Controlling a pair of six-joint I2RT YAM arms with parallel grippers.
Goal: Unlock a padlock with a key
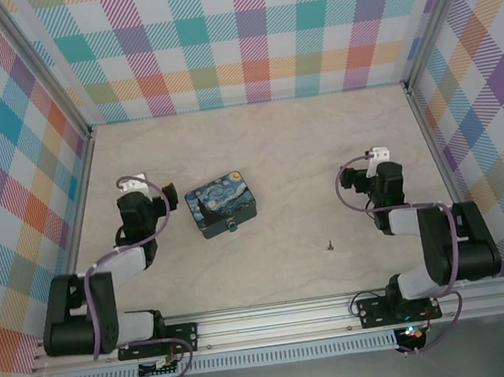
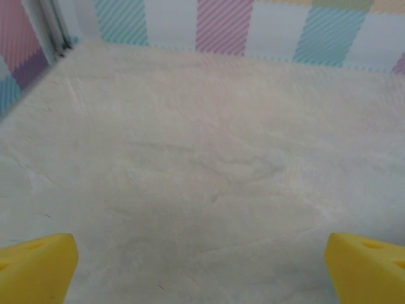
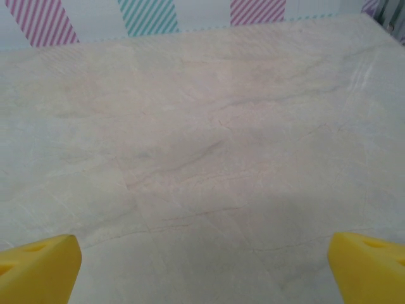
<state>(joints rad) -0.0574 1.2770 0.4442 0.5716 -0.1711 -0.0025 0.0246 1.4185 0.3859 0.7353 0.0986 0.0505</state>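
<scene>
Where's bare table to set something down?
Bare: far strip of table between painted box and back wall; middle, between box and right arm, apart from the key toward the rail. Tight: gap between left arm and box.

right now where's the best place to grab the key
The key seems to lie flat on the table, nearer the right gripper. Probably come straight down and pinch across its thin edges; it is too small here to tell head from blade.
</scene>
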